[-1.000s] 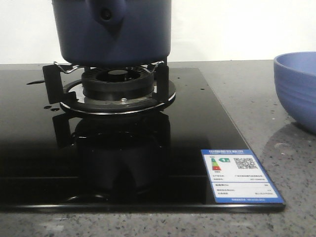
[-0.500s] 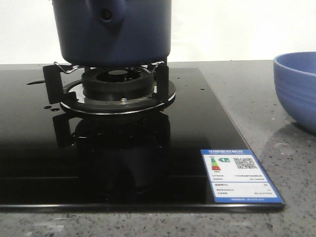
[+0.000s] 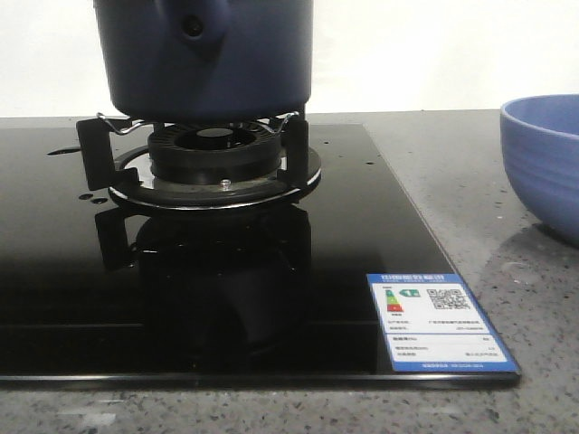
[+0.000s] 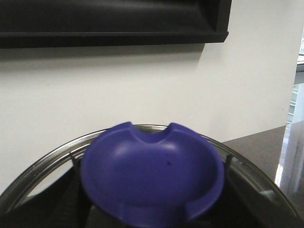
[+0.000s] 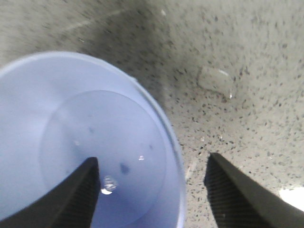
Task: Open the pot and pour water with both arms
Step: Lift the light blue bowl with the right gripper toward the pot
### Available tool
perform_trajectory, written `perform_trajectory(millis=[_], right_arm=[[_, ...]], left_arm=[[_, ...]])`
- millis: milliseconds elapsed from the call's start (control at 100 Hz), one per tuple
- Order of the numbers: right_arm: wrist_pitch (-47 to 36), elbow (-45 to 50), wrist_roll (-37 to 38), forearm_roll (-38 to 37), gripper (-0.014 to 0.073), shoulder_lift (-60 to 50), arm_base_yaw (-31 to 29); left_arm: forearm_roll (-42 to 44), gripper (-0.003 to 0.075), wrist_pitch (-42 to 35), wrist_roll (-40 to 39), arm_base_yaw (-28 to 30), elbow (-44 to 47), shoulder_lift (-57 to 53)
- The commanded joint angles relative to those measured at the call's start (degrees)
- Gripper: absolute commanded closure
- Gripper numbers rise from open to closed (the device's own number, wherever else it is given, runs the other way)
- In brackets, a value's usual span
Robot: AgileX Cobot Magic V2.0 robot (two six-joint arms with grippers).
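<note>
Pot (image 3: 204, 63) on burner; lid-opening step likely. Left hand (image 4: 152, 204) at lid knob (image 4: 152, 171), grip cannot be told. Right hand (image 5: 152, 190) wide over bowl (image 5: 71, 142); next, grasp the bowl.

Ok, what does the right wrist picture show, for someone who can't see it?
A light blue bowl with a little water in it sits on a speckled grey counter, seen from above. The right claw is open, one dark finger over the bowl and the other over the counter, the rim between them.
</note>
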Motion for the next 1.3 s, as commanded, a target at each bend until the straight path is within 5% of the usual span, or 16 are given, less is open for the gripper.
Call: perform_trajectory(millis=[0,210,480,830,1290], right_arm=[[-3.9,1.3,-0.1,0.9,0.0178,-0.7,-0.4],[-7.1,7.2,-0.9,3.6,0.0210,-0.7,-0.4],[-8.3,6.8,-6.0,9.9,0.0665,-1.0,-0.4],[-1.7,-8.2,-6.0,10.2,0.0655,-0.7,1.0],[10.2,-39.5,-4.0,10.2,0.0655,13.9,12.6]], left_arm=[[-3.1,0.0459,-0.8,-0.4,-0.4,-1.9,-0.3],[-3.1,0.0459,-0.8,-0.4,-0.4,-1.9,-0.3],[-3.1,0.0459,-0.7,-0.4,-0.4,-1.9,-0.3],[-3.1,0.0459,-0.7,-0.4,-0.4,-1.9,-0.3],[-3.8,0.0459,-0.7,-0.4,-0.4,-1.9,-0.3]])
